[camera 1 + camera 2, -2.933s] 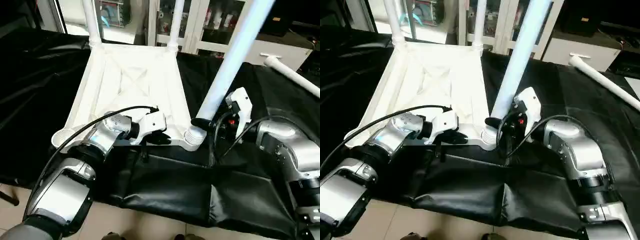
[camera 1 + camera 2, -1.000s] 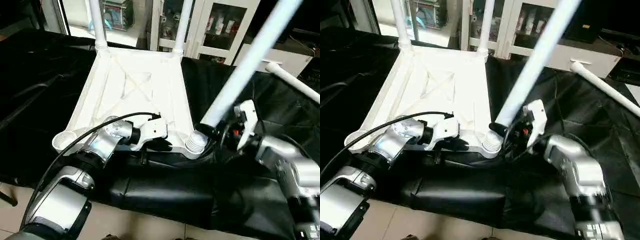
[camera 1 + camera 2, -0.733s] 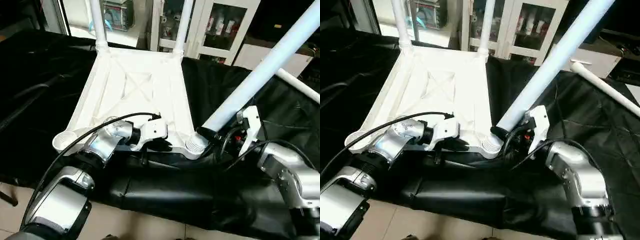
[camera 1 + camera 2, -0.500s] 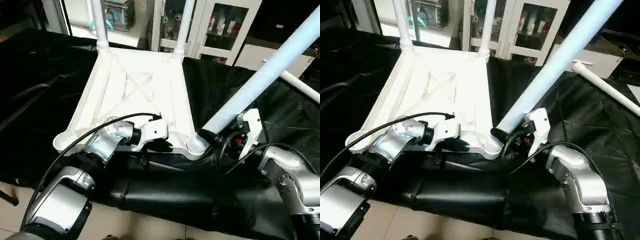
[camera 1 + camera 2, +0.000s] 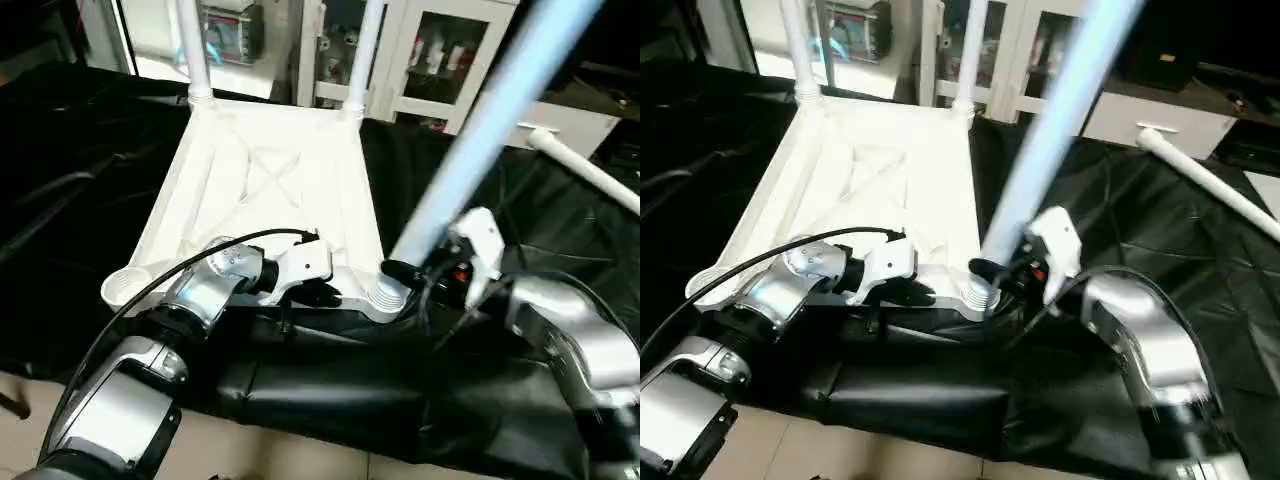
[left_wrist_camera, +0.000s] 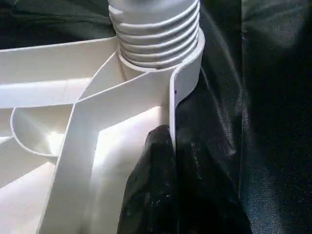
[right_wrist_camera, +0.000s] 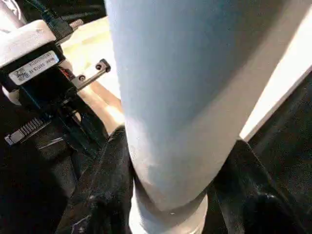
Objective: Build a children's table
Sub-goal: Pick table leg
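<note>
The white tabletop (image 5: pixel 270 190) lies upside down on a black sheet (image 5: pixel 90 170), its X-ribbed underside facing up, in the middle of the scene and reaching from the robot's forearms to the far edge of the work surface. Two legs already stand upright in its far sockets: the far-left leg (image 5: pixel 190 45) and the far-right leg (image 5: pixel 365 50). The near-left socket (image 5: pixel 122 287) is an open round cup.

At the near-right socket (image 5: pixel 385 295) a third leg (image 5: pixel 480 130) has its ribbed end seated, while its long shaft leans up and away to the right. The right gripper (image 5: pixel 400 270) clasps this leg just above the ribbed end, its black fingers (image 7: pixel 109 180) set part-way apart on either side of the tube.

The left gripper (image 5: pixel 320 293) is at the tabletop's near rim, just left of that socket. Its fingers (image 6: pixel 156 180) are pinched together on the thin rim wall, one inside and one outside.

A fourth leg (image 5: pixel 585 170) lies loose on the sheet at the far right, well apart from the tabletop. Beyond the sheet stand white glass-fronted cabinets (image 5: pixel 440 50).
</note>
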